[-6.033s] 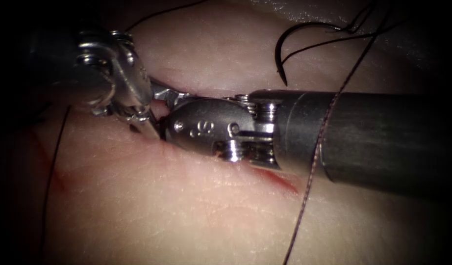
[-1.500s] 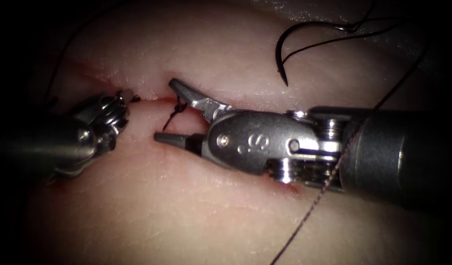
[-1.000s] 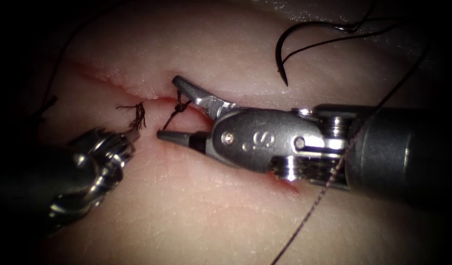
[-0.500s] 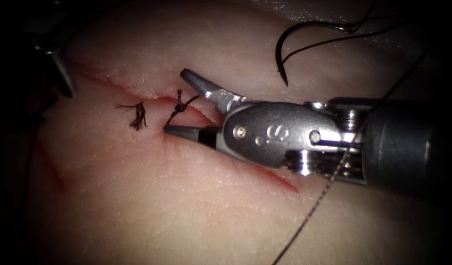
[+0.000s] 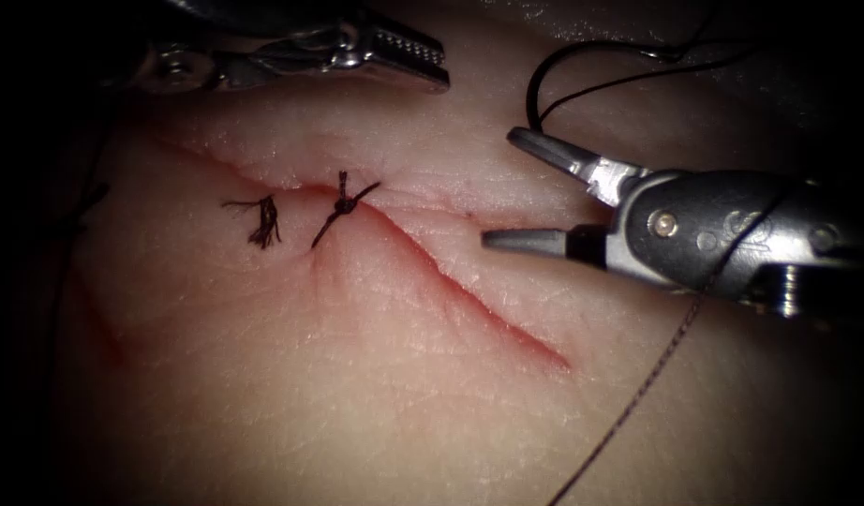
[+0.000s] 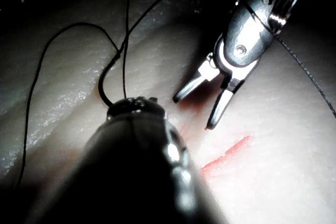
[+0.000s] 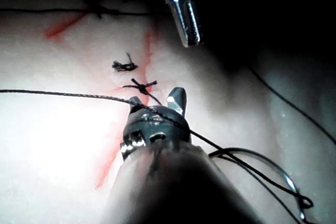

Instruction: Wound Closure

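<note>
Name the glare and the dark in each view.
Endoscope view: dark rim, light pooled on the tissue around the cut; left tool and open right tool hold nothing; needle lies on the tissue right of the cut. Left wrist view: right tool's metal glares. Right wrist view: tissue glares.

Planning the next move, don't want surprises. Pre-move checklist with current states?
1. Right tool empty: ok, jaws open, holding nothing.
2. Needle free: ok, unheld, lying on the tissue right of the cut, beside the right tool's upper jaw.
3. Knot seated on the cut: ok.
4. Thread clear of right tool: not ok, it drapes across the tool's wrist.
5. Left tool holding anything: no.
6. Loose cut end: not ok, lying left of the knot.
</note>
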You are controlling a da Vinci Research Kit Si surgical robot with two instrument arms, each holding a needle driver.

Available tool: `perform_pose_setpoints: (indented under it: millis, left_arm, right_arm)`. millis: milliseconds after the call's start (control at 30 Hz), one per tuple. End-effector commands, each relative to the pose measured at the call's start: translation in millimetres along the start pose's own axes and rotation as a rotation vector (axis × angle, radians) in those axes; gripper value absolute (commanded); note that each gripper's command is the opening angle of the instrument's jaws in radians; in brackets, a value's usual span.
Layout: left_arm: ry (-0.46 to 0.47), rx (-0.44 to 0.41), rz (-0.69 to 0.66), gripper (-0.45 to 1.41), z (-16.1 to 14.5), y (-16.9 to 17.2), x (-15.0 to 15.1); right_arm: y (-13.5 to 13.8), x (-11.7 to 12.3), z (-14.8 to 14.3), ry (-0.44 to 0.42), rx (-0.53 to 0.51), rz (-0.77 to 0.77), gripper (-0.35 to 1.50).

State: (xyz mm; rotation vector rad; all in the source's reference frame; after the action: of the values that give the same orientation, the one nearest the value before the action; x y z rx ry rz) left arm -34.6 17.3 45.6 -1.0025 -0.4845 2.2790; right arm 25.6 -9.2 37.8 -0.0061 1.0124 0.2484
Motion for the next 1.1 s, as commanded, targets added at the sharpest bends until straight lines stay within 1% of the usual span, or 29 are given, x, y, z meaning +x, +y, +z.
perform_pose_setpoints:
  millis: [33, 100, 133, 167, 233, 267, 300, 333, 367, 433, 467, 533, 567, 600, 667, 700, 800, 933, 967, 1067, 1100]
  left_arm:
    - [-0.002, 0.008, -0.033, -0.03, 1.2, -0.6, 0.1]
    - [0.001, 0.024, -0.042, -0.02, 2.1, -1.4, 0.3]
    - [0.005, 0.045, -0.076, 0.13, 2.9, -2.0, 0.4]
    - [-0.007, 0.079, -0.162, 0.42, 4.5, -2.7, 0.6]
    - [-0.039, 0.107, -0.214, 0.54, 5.9, -3.0, 0.7]
    - [-0.052, 0.114, -0.222, 0.71, 6.4, -3.1, 0.7]
    - [-0.065, 0.122, -0.224, 0.94, 7.0, -3.1, 0.7]
    - [-0.088, 0.131, -0.226, 1.14, 8.4, -3.2, 0.5]
    - [-0.099, 0.131, -0.226, 1.16, 8.9, -3.2, 0.5]
    - [-0.130, 0.129, -0.227, 1.19, 10.3, -3.2, 0.2]
    - [-0.168, 0.140, -0.227, 1.23, 11.6, -3.4, 0.0]
    - [-0.197, 0.165, -0.225, 1.26, 13.5, -4.2, -0.2]
    - [-0.205, 0.170, -0.223, 1.26, 13.9, -4.4, -0.3]
    - [-0.232, 0.179, -0.219, 1.26, 14.4, -4.9, -0.7]
    - [-0.266, 0.201, -0.213, 1.26, 14.7, -5.4, -1.1]
    - [-0.293, 0.212, -0.206, 1.28, 14.9, -5.9, -1.6]
    - [-0.306, 0.216, -0.200, 1.28, 14.8, -6.5, -2.5]
    - [-0.313, 0.224, -0.217, 1.21, 14.6, -7.4, -3.7]
    - [-0.310, 0.230, -0.213, 1.17, 14.8, -7.6, -4.0]
    - [-0.315, 0.223, -0.215, 1.00, 15.3, -7.7, -4.2]
    - [-0.308, 0.208, -0.220, 0.82, 15.6, -7.6, -4.2]
  right_arm:
    - [-0.1, -0.9, 0.1, -0.005, 0.007, 0.010, 0.44]
    - [-0.2, -1.7, -0.8, -0.020, 0.024, 0.023, 0.47]
    - [-0.5, -2.5, -1.7, -0.030, 0.039, 0.035, 0.49]
    - [-1.0, -3.4, -3.1, -0.052, 0.065, 0.049, 0.49]
    - [-1.4, -4.2, -4.4, -0.059, 0.088, 0.059, 0.49]
    - [-1.6, -4.7, -5.2, -0.065, 0.090, 0.064, 0.49]
    - [-1.9, -5.3, -6.3, -0.074, 0.079, 0.066, 0.49]
    - [-2.3, -6.1, -7.9, -0.097, 0.050, 0.073, 0.51]
    - [-2.5, -6.6, -9.0, -0.113, 0.026, 0.074, 0.52]
    - [-2.6, -7.2, -10.7, -0.135, 0.024, 0.075, 0.52]
    - [-2.2, -7.7, -12.4, -0.163, 0.020, 0.082, 0.52]
    - [-0.9, -8.6, -15.3, -0.217, 0.001, 0.100, 0.52]
    - [-0.5, -8.8, -15.8, -0.233, -0.005, 0.109, 0.52]
    - [0.4, -9.2, -16.9, -0.252, -0.025, 0.099, 0.52]
    - [1.1, -9.4, -17.7, -0.268, -0.036, 0.085, 0.52]
    - [1.7, -9.4, -18.3, -0.304, -0.048, 0.051, 0.52]
    - [2.4, -9.1, -18.9, -0.341, -0.063, 0.026, 0.52]
    - [3.7, -7.8, -19.9, -0.385, -0.096, -0.014, 0.52]
    - [4.1, -7.1, -20.4, -0.398, -0.104, -0.027, 0.54]
    - [4.5, -6.1, -20.9, -0.414, -0.113, -0.037, 0.56]
    - [4.6, -5.5, -21.2, -0.413, -0.129, -0.048, 0.57]
